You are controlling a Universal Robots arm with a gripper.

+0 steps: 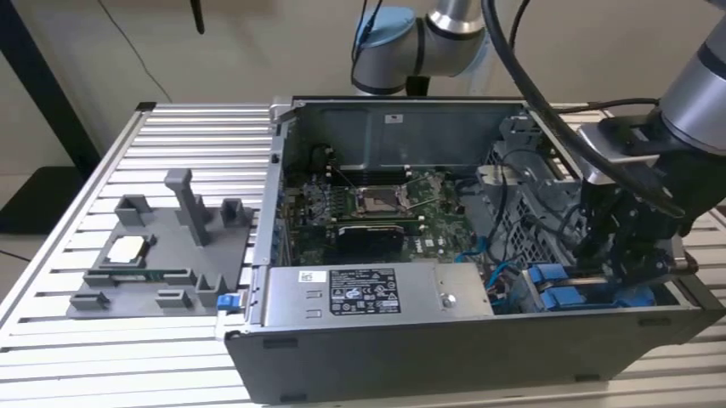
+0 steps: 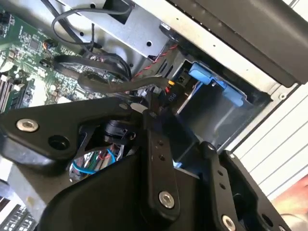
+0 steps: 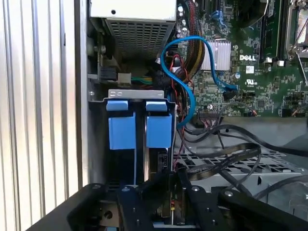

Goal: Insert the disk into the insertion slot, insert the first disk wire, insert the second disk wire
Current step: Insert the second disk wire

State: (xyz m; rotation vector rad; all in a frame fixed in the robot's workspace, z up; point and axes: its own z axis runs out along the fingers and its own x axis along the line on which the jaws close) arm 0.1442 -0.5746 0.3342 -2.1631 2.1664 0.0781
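Gripper point(image 1: 618, 259) low at drive cage, clamped on black connector point(image 2: 169, 92), blue-framed disk point(image 3: 158, 127) seated in insertion slot point(image 3: 137, 95)

power supply point(image 1: 375, 293): white sticker and black label, print too small to tell | motherboard point(image 3: 260, 82): white printed logo, tiny component marks | cable plug point(image 2: 172, 96): small white marking, unclear

Silver-grey arm point(image 1: 698, 85), black screw-studded gripper point(image 2: 183, 144)
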